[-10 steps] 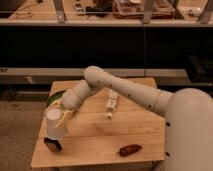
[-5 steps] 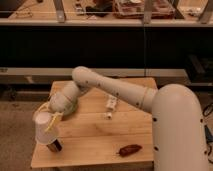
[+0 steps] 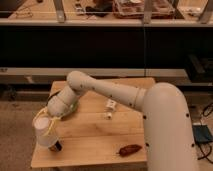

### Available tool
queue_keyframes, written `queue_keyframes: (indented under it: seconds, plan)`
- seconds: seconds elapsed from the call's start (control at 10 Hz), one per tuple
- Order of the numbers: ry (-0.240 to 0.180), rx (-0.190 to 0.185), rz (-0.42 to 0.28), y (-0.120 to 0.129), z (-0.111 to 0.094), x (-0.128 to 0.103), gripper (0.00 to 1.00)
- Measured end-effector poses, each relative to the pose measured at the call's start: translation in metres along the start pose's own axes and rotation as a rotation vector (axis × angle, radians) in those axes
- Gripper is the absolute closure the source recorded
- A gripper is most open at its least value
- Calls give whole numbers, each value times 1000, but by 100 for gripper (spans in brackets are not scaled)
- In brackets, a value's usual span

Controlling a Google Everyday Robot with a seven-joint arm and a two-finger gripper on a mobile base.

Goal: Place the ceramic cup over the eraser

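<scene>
The white ceramic cup (image 3: 44, 132) is at the front left corner of the wooden table (image 3: 100, 135), held in my gripper (image 3: 50, 122), whose yellowish fingers (image 3: 48, 129) are closed around it. The cup sits low over the dark eraser (image 3: 56, 146). Only a small dark part of the eraser peeks out at the cup's lower right. The cup does not rest on the table. My arm reaches in from the right across the table's back left.
A green bowl (image 3: 73, 107) is mostly hidden behind my wrist at the back left. A white segmented strip (image 3: 110, 107) lies mid-table. A reddish-brown elongated object (image 3: 130, 149) lies near the front edge. Dark shelving stands behind the table.
My gripper has carried the cup left and down toward the table's front left corner. The cup now covers most of the eraser.
</scene>
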Motion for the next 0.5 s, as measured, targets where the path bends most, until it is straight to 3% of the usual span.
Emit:
queue_keyframes:
  seconds: [0.3,0.5]
  plan:
    - [-3,0,2,1,1,14,100]
    - [-13,-26,-8,9,7,20,99]
